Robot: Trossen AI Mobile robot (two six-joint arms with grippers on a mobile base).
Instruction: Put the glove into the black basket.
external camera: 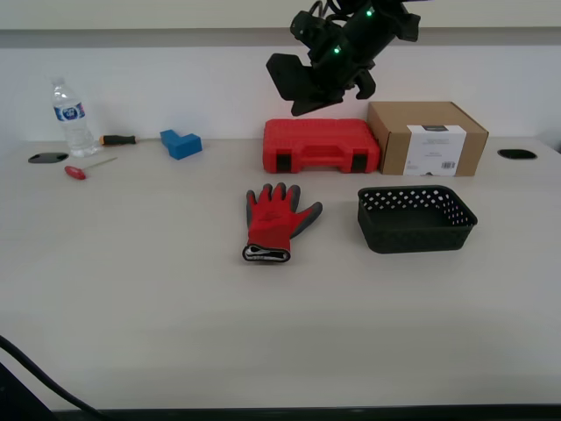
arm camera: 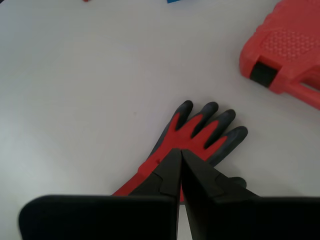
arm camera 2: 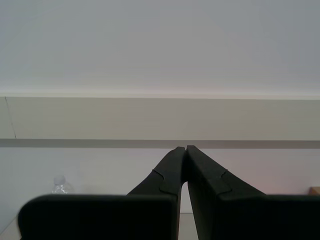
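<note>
The red glove (external camera: 270,219) with dark grey fingers lies flat on the pale table, fingers pointing to the back wall. The black basket (external camera: 412,235) stands empty at its side, toward the exterior view's right. In the first wrist view my first gripper (arm camera: 180,150) is shut and empty, well above the glove (arm camera: 200,132), tips over its palm. My second gripper (arm camera 2: 185,147) is shut and empty, pointing at the back wall. An arm (external camera: 329,53) hangs high at the exterior view's top; which arm it is I cannot tell.
A red tool case (external camera: 321,145) and a brown cardboard box (external camera: 427,136) stand behind the glove and basket. At the back of the exterior view's left are a water bottle (external camera: 70,118), a blue block (external camera: 181,143) and two screwdrivers (external camera: 88,167).
</note>
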